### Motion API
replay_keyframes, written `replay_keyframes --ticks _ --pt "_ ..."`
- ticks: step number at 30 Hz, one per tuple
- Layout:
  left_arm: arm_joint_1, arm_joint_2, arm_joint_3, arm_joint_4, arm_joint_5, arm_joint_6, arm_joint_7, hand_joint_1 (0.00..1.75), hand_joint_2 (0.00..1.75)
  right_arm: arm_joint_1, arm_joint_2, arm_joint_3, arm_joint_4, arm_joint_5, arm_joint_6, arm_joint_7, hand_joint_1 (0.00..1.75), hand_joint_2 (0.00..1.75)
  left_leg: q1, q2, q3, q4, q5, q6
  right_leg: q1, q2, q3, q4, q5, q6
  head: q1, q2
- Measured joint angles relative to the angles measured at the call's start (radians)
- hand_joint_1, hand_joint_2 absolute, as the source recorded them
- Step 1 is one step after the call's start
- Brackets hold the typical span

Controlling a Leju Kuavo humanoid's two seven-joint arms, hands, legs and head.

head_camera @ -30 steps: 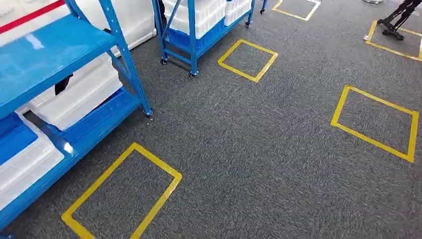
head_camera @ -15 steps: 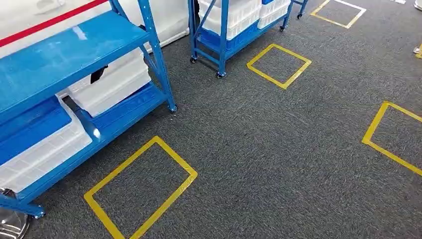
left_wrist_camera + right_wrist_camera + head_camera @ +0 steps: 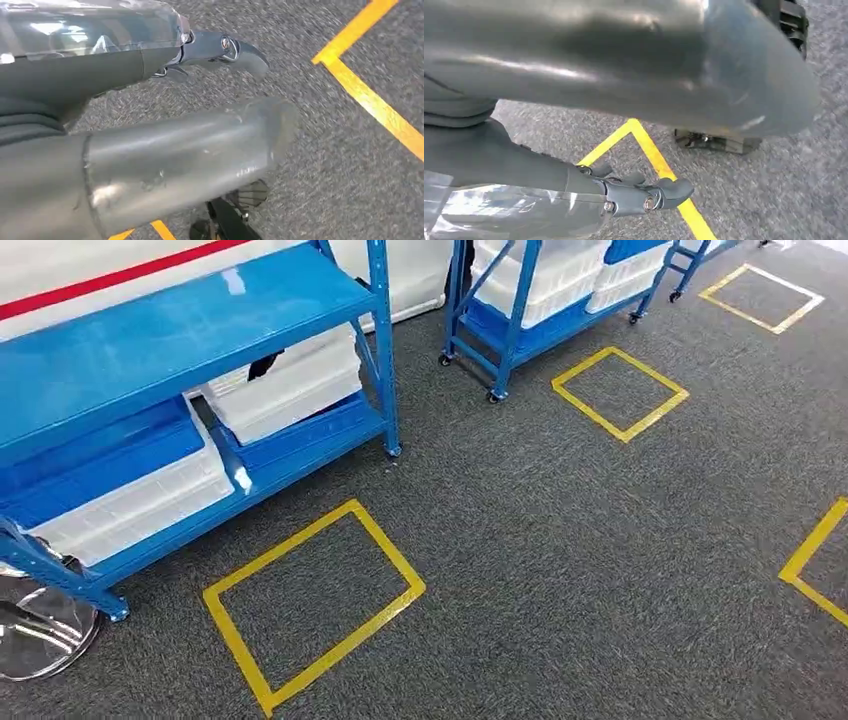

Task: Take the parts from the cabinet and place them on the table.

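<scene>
Two blue racks (image 3: 200, 350) with white bins (image 3: 290, 385)

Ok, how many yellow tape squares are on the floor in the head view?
4 yellow squares: one in front of the near blue rack, one by the wheeled rack, one top right, one cut off at the right edge. More may lie outside the frame.

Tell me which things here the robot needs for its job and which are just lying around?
For the job:
- blue cabinet with shelves
- white bins on its lower shelf
- left hand, holding nothing
- right hand, holding nothing

Just there:
- yellow tape square on the carpet
- second blue rack farther off
- shiny round base beside the cabinet
</scene>
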Motion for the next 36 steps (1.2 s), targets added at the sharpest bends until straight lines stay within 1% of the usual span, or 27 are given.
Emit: replay_keyframes --ticks 2,3,4,5,7,8,9,10,12,13,14,15,16,18,19,21,22,23,24,28,29,30,31,33,34,35,36 --pt "-0.004 0.000 0.000 0.000 0.000 0.000 0.000 0.00 0.00 0.003 0.000 0.000 0.000 0.000 0.000 0.000 0.00 0.00 -0.001 -0.021 -0.007 0.000 0.004 0.005 -0.003 0.017 -0.080 0.168 -0.081 0.004 0.000 0.000" --pt "-0.004 0.000 0.000 0.000 0.000 0.000 0.000 0.00 0.00 0.003 0.000 0.000 0.000 0.001 0.001 0.002 0.00 0.00 -0.001 -0.032 -0.009 0.001 0.005 0.004 -0.004 0.018 -0.110 0.227 -0.095 0.007 0.000 0.000" --pt "-0.002 0.000 0.000 0.000 -0.001 0.000 0.000 0.00 0.00 0.003 0.000 0.000 0.001 0.001 0.001 0.003 0.00 0.00 -0.001 -0.044 -0.009 0.001 0.005 0.003 -0.006 0.018 -0.119 0.242 -0.086 0.007 0.000 0.000" --pt "0.000 0.000 0.000 0.000 -0.002 0.000 0.000 0.00 0.00 0.004 0.000 0.000 0.001 0.001 0.000 0.004 0.00 0.00 -0.001 -0.056 -0.008 0.002 0.006 0.002 -0.008 0.019 -0.108 0.212 -0.054 0.007 0.001 0.000" --pt "0.000 -0.002 -0.001 0.000 -0.002 0.000 0.000 0.00 0.00 0.004 0.000 0.000 0.001 0.001 0.000 0.005 0.00 0.00 0.000 -0.084 -0.006 0.005 0.006 -0.002 -0.011 0.035 -0.027 0.039 0.049 0.001 0.001 0.000" --pt "0.000 -0.003 -0.001 0.000 -0.002 0.000 0.000 0.00 0.00 0.006 -0.001 0.000 0.001 0.001 0.000 0.005 0.00 0.00 0.001 -0.094 -0.008 0.007 0.006 -0.006 -0.014 0.072 0.006 -0.037 0.081 -0.003 0.001 0.000" --pt "-0.002 -0.005 -0.001 0.000 -0.002 0.000 0.000 0.00 0.00 0.007 -0.003 0.000 0.001 0.001 -0.001 0.006 0.00 0.00 -0.004 -0.103 -0.014 0.013 0.005 -0.015 -0.014 0.106 0.014 -0.065 0.069 -0.004 0.001 0.000" --pt "-0.003 -0.005 -0.001 0.000 -0.002 0.000 0.000 0.00 0.00 0.004 -0.003 0.000 0.001 0.001 -0.001 0.006 0.00 0.00 -0.003 -0.112 -0.019 0.012 0.008 -0.022 -0.013 0.089 0.012 -0.065 0.073 -0.007 -0.001 0.000" --pt "0.001 -0.005 -0.001 0.000 -0.002 0.000 0.000 0.00 0.00 0.002 -0.003 0.000 0.001 0.001 0.000 0.006 0.00 0.00 0.001 -0.129 -0.021 0.006 0.014 -0.037 -0.007 0.077 0.011 -0.064 0.074 -0.014 -0.001 0.000" --pt "0.005 -0.005 -0.001 0.000 -0.002 0.000 0.000 0.00 0.00 0.000 -0.003 0.000 0.001 0.001 0.000 0.006 0.00 0.00 -0.001 -0.137 -0.027 0.004 0.016 -0.046 -0.016 0.062 0.013 -0.075 0.081 -0.025 -0.001 0.000" --pt "0.006 -0.006 -0.002 0.000 -0.002 0.000 0.000 0.00 0.00 -0.001 -0.001 0.000 0.002 0.001 0.000 0.006 0.00 0.00 0.001 -0.104 -0.028 0.017 0.007 -0.045 -0.017 0.047 0.015 -0.080 0.086 -0.032 -0.001 0.000" --pt "0.005 -0.007 -0.002 0.000 -0.002 0.000 0.000 0.00 0.00 0.000 -0.001 0.000 0.002 0.001 0.000 0.006 0.00 0.00 -0.003 -0.052 -0.048 0.058 -0.029 -0.047 -0.015 0.037 0.015 -0.083 0.086 -0.042 -0.007 0.000" --pt "0.000 -0.006 -0.002 0.000 -0.002 0.000 0.000 0.00 0.00 0.004 -0.002 0.000 0.002 0.001 0.000 0.006 0.00 0.00 -0.002 -0.030 -0.083 0.135 -0.077 -0.051 -0.012 0.021 0.014 -0.082 0.085 -0.044 -0.015 0.000" --pt "-0.003 -0.006 -0.002 0.000 -0.002 0.000 0.000 0.00 0.00 0.008 -0.002 0.000 0.002 0.001 0.000 0.008 0.00 0.00 0.000 -0.020 -0.153 0.295 -0.148 -0.057 -0.007 -0.009 0.012 -0.081 0.084 -0.047 -0.014 0.000" --pt "-0.001 -0.006 -0.002 0.000 -0.003 0.000 0.000 0.00 0.00 0.008 -0.003 0.000 0.002 0.001 -0.001 0.009 0.00 0.00 0.000 -0.019 -0.165 0.328 -0.155 -0.058 -0.006 -0.019 0.011 -0.080 0.084 -0.047 -0.015 0.000" --pt "0.005 -0.006 -0.002 0.000 -0.005 0.001 -0.001 0.00 0.00 0.007 -0.003 0.000 0.002 0.001 -0.001 0.011 0.00 0.00 0.000 -0.017 -0.127 0.267 -0.108 -0.056 -0.005 -0.039 0.012 -0.079 0.082 -0.046 -0.015 0.000" --pt "0.005 -0.006 -0.002 0.000 -0.006 0.002 -0.003 0.00 0.00 0.006 -0.003 0.001 0.002 0.000 -0.001 0.011 0.00 0.00 -0.001 -0.009 -0.071 0.168 -0.059 -0.054 -0.004 -0.051 0.014 -0.077 0.080 -0.043 -0.015 0.000" --pt "0.003 -0.006 -0.002 0.000 -0.008 0.003 -0.006 0.00 0.00 0.005 -0.002 0.001 0.002 0.000 -0.001 0.012 0.00 0.00 -0.003 0.020 -0.013 0.068 -0.020 -0.048 -0.003 -0.061 0.018 -0.075 0.077 -0.040 -0.015 0.000" --pt "0.000 -0.005 -0.002 0.000 -0.010 0.003 -0.007 0.00 0.00 0.006 -0.002 0.001 0.002 0.000 -0.002 0.014 0.00 0.00 -0.010 0.066 0.013 0.010 -0.028 -0.039 0.002 -0.071 0.020 -0.074 0.073 -0.035 -0.015 0.000" --pt "0.005 -0.006 -0.002 0.000 -0.011 0.003 -0.012 0.00 0.00 -0.002 -0.002 0.001 0.003 0.000 -0.001 0.016 0.00 0.00 -0.014 0.023 0.004 0.008 -0.017 -0.018 0.004 -0.101 0.027 -0.075 0.072 -0.015 -0.013 0.000" --pt "0.006 -0.006 -0.002 0.000 -0.011 0.003 -0.012 0.00 0.00 -0.003 -0.003 0.001 0.003 0.000 -0.001 0.017 0.00 0.00 -0.004 0.013 0.014 -0.003 -0.006 -0.006 0.001 -0.092 0.027 -0.070 0.064 -0.006 -0.013 0.000" --pt "0.005 -0.006 -0.002 0.000 -0.011 0.003 -0.013 0.00 0.00 -0.002 -0.004 0.001 0.003 0.000 -0.001 0.017 0.00 0.00 -0.004 0.006 0.011 -0.005 -0.004 -0.002 -0.002 -0.041 0.019 -0.046 0.042 -0.001 -0.007 0.000" --pt "0.002 -0.006 -0.003 0.000 -0.011 0.003 -0.014 0.00 0.00 0.000 -0.004 0.001 0.003 0.000 -0.001 0.018 0.00 0.00 -0.003 -0.002 0.007 -0.005 0.000 0.004 -0.004 -0.006 -0.009 0.014 -0.001 0.000 -0.004 0.000" --pt "-0.001 -0.006 -0.003 0.000 -0.012 0.003 -0.014 0.00 0.00 0.003 -0.004 0.001 0.003 0.000 -0.001 0.018 0.00 0.00 -0.004 -0.024 0.001 -0.004 0.003 0.007 -0.008 0.016 -0.092 0.186 -0.081 0.004 -0.002 0.000" --pt "0.000 -0.006 -0.003 0.000 -0.012 0.003 -0.014 0.00 0.00 0.003 -0.004 0.001 0.003 0.001 0.000 0.019 0.00 0.00 -0.004 -0.035 -0.001 -0.002 0.003 0.007 -0.008 0.018 -0.117 0.235 -0.090 0.004 -0.002 0.000" --pt "0.001 -0.006 -0.003 0.000 -0.012 0.003 -0.014 0.00 0.00 0.004 -0.004 0.001 0.003 0.001 0.000 0.019 0.00 0.00 -0.004 -0.047 -0.001 -0.001 0.003 0.007 -0.008 0.018 -0.122 0.241 -0.074 0.004 -0.003 0.000" --pt "0.003 -0.006 -0.003 0.000 -0.012 0.003 -0.014 0.00 0.00 0.005 -0.004 0.002 0.003 0.001 0.000 0.019 0.00 0.00 -0.004 -0.061 0.000 0.001 0.003 0.006 -0.008 0.019 -0.104 0.195 -0.033 0.002 -0.002 0.000"
